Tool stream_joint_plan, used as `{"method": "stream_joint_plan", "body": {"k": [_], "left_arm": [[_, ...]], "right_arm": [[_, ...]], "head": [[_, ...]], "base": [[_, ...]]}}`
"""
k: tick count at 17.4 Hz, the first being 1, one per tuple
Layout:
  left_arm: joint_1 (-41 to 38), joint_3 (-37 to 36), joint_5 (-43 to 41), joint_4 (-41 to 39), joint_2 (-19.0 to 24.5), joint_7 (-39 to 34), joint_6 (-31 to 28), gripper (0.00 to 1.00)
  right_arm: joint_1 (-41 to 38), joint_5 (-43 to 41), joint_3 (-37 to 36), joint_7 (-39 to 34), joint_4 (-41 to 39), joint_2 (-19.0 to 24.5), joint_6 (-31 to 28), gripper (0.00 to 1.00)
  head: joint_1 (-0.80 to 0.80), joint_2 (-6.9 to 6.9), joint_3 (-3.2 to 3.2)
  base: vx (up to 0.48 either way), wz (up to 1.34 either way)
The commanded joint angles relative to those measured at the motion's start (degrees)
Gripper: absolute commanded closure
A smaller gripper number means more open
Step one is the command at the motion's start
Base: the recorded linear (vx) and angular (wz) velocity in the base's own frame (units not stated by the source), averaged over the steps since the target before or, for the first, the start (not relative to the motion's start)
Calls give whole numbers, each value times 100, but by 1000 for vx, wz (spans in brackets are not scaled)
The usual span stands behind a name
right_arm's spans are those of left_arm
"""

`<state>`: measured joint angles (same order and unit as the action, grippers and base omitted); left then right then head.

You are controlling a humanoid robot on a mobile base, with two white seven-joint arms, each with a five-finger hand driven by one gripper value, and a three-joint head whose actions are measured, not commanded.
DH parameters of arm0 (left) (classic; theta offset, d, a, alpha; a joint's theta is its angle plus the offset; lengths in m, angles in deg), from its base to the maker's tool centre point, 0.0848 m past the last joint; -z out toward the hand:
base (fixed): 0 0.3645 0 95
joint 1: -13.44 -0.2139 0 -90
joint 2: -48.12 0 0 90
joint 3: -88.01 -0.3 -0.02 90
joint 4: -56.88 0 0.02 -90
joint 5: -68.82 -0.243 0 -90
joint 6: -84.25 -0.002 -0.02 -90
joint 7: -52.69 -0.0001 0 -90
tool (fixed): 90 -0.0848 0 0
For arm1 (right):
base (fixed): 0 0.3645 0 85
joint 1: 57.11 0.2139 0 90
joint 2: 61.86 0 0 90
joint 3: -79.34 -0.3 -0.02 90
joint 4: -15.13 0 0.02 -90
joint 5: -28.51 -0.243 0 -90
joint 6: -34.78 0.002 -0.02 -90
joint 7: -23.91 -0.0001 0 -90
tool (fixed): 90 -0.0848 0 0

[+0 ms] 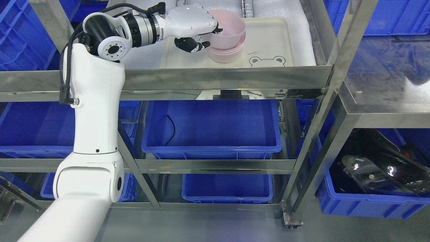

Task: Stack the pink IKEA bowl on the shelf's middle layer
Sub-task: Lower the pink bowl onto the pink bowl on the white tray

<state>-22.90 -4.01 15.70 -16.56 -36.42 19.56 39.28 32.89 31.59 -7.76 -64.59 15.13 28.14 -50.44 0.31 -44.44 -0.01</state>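
Observation:
A pink bowl [231, 29] is tilted slightly and nested on top of a second pink bowl [227, 54] on a cream tray [273, 40] with a bear drawing. The tray lies on the metal shelf [228, 79]. My left hand [201, 35] grips the upper bowl's left rim, with fingertips [217, 30] inside the bowl and the thumb [191, 45] below, outside it. The left arm rises from the lower left and bends right above the shelf's front rail. The right arm is out of the picture.
Several blue bins [211, 129] fill the lower shelf layers, one holding a black cable [171, 129]. Slanted metal posts [331, 101] frame the shelf on the right. A blue bin with a black plastic-wrapped object [379, 168] stands at the lower right.

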Motion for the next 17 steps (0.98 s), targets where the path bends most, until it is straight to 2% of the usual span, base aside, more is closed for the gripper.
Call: {"method": "stream_joint_plan", "body": {"k": [1,2,3,4,7,8,10,12,14,17], "left_arm": [[83,-79,-58,295,8,-9,-3,93],[83,-79,-58,295,8,-9,-3,90],[83,-79,-58,295,17,-9,-3,79],[75,-79,-58,295,17,-9,-3,53],[66,-71,-40,295,8,-9,-3,44],[66,-44,-5,278,17,-9,-3,37],[92,200,30,164,-18,-9,-3,27],[250,604,292,41,-105,-9,-3,23],[408,983,1238,41,-298,0,-3,23],[391,1010,2978,-38,-404,-9,-923,23]], "right_arm": [[-132,0,0,-1,-100,-100,-4,0],[-132,0,0,-1,-100,-100,-4,0],[-132,0,0,-1,-100,-100,-4,0],[-132,0,0,-1,-100,-100,-4,0],[-132,0,0,-1,-100,-100,-4,0],[-132,0,0,-1,-100,-100,-4,0],[-132,0,0,-1,-100,-100,-4,0],[-132,0,0,-1,-100,-100,-4,0],[-132,0,0,-1,-100,-100,-4,0],[-132,0,0,-1,-100,-100,-4,0]], "head": [[0,0,0],[0,0,0],[0,0,0],[0,0,0],[0,0,0],[0,0,0],[0,0,0],[0,0,0],[0,0,0],[0,0,0]], "base": [[0,0],[0,0],[0,0],[0,0],[0,0],[0,0],[0,0],[0,0],[0,0],[0,0]]}}
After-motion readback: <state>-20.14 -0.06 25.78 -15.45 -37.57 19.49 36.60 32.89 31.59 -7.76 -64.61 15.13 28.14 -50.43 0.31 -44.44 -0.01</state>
